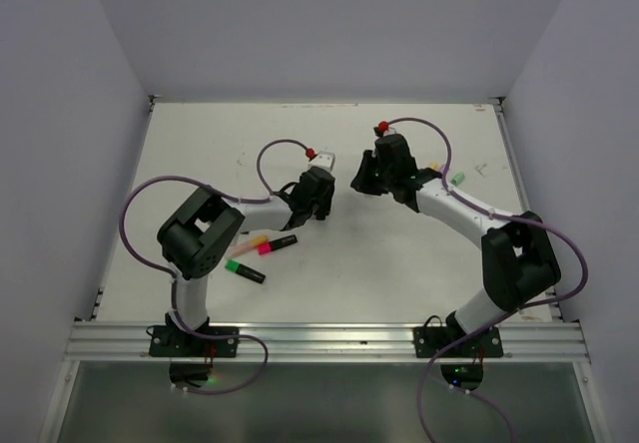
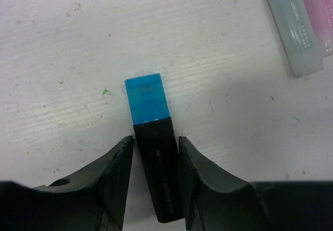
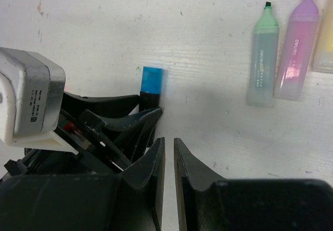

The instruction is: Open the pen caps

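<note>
Left wrist: my left claw (image 2: 156, 140) is closing around the black pen (image 2: 161, 181) beside its blue cap (image 2: 148, 98).
Right wrist: my right claw (image 3: 168, 141) is clenched, empty, near the blue cap.

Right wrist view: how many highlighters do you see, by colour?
black highlighter with blue cap: 1
mint highlighter: 1
pink highlighter: 1
yellow highlighter, cut off at the edge: 1
Total: 4

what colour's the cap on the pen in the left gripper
Bright blue cap on a black pen; left wrist view shows it best.
</note>
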